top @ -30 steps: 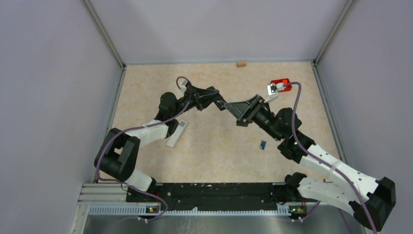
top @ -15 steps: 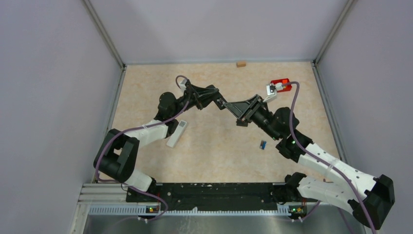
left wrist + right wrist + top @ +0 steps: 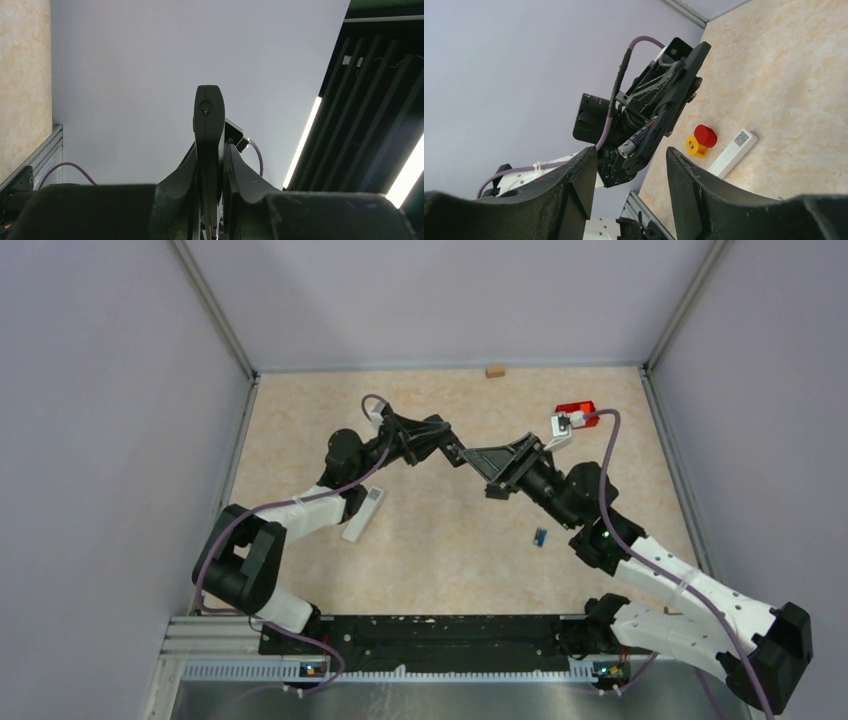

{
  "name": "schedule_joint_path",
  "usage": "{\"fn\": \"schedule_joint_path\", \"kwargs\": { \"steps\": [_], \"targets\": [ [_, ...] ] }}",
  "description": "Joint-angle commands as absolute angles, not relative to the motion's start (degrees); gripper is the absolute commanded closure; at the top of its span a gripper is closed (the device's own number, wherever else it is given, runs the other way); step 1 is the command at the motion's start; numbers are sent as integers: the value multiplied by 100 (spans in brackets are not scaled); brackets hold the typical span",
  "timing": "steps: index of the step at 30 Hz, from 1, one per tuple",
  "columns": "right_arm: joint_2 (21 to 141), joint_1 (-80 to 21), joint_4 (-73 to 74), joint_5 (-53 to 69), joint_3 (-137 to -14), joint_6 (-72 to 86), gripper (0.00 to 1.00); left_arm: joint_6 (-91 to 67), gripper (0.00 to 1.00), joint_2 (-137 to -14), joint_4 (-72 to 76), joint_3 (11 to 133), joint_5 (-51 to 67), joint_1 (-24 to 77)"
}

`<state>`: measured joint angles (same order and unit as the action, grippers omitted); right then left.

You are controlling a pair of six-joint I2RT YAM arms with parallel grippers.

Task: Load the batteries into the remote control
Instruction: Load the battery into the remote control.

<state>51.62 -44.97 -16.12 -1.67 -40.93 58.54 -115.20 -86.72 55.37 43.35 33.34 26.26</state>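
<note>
Right wrist view: my right gripper (image 3: 630,157) is spread open either side of the black remote control clamped in my left gripper (image 3: 452,450), so I should press its battery into place before the left lets go, with the remote control (image 3: 362,514) held up off the table (image 3: 450,570).

No words or numbers can be read anywhere. The white remote (image 3: 730,152) has a small square sticker (image 3: 741,138) near one end. It is black and white specks, like a code for scanning (too small to make out). The battery (image 3: 636,141) has little marks along its side, but they are too blurry to read.
</note>
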Motion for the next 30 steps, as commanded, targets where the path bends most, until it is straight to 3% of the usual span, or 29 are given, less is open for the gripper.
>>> {"fn": "schedule_joint_path", "kwargs": {
  "steps": [1, 30],
  "targets": [
    [4915, -4562, -1872, -250, -4064, 5768, 45, -11400, 100, -8455, 5816, 4575, 3316, 2654],
    [5364, -4343, -1768, -244, -3958, 6457, 73, -11048, 100, -8282, 5915, 4603, 3349, 2670]
  ]
}}
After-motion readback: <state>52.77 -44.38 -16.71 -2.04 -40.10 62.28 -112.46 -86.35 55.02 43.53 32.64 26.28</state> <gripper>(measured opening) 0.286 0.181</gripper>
